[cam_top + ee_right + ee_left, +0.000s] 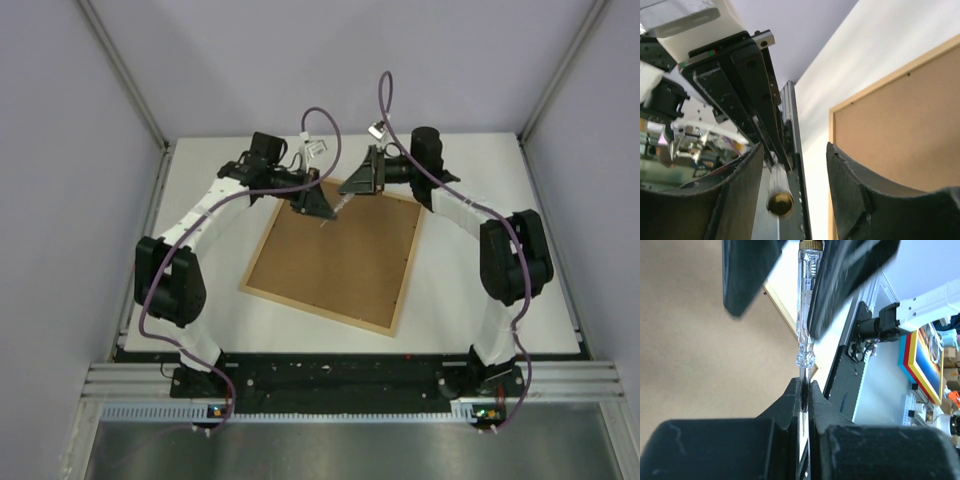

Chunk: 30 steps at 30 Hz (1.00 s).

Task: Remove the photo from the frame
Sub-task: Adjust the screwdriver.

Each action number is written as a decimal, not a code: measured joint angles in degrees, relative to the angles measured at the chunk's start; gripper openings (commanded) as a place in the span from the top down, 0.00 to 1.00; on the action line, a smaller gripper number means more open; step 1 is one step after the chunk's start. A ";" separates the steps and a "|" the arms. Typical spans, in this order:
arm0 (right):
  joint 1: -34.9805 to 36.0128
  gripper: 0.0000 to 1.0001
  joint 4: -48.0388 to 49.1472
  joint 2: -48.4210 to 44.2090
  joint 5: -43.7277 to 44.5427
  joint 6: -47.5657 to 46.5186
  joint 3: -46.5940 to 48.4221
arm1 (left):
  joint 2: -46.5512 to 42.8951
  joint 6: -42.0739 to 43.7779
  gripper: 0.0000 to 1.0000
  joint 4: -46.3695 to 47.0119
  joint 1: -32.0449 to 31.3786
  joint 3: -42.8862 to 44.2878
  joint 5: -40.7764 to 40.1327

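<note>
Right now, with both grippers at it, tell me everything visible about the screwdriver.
The screwdriver has a clear plastic handle with a spring inside, a brass end cap and a thin metal shaft. The left gripper is shut on the shaft; the right gripper's open fingers flank the handle, above the frame.

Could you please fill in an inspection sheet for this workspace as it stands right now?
Surface: white table, carrying the frame.
Job's things: frame lies face down, brown backing board up; photo not seen.
Clutter: nothing seen.
Grippers: left pincer shut on the shaft of a clear-handled screwdriver; right pincer open, fingers either side of its handle.
Cables: purple cables loop along both arms.
Surroundings: pale enclosure walls; metal rail at the near edge.
</note>
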 measured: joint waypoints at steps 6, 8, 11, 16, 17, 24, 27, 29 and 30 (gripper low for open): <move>-5.33 0.47 -9.57 0.50 -10.03 -11.85 3.39 | 0.00 9.27 1.00 -10.32 -0.02 0.85 2.95; -5.90 0.47 -11.43 0.50 -12.83 -14.34 3.34 | 0.00 12.02 1.00 -13.55 -0.13 0.92 4.00; -5.03 0.47 -12.07 0.50 -15.58 -16.28 3.28 | 0.61 15.34 1.00 -17.84 -0.48 2.01 4.81; -1.18 0.51 14.16 0.13 -17.81 5.35 -4.17 | 2.14 18.62 1.00 -21.59 -1.42 3.89 4.76; 0.04 0.53 21.84 0.94 -18.34 14.23 -4.94 | 2.36 19.19 1.00 -22.36 -1.57 4.11 4.68; 3.96 0.53 45.48 5.84 -19.06 43.76 -5.66 | 3.15 21.38 1.00 -26.01 -2.05 5.16 5.18; 3.87 0.53 49.03 5.53 -18.71 47.25 -7.67 | 3.15 22.25 1.00 -26.64 -2.36 5.16 5.20; 3.87 0.55 49.99 5.11 -18.43 48.11 -8.90 | 3.15 22.60 1.00 -27.30 -2.56 5.16 5.18; 3.87 0.55 50.45 4.76 -18.16 48.33 -9.73 | 3.15 22.75 1.00 -27.61 -2.62 5.18 5.22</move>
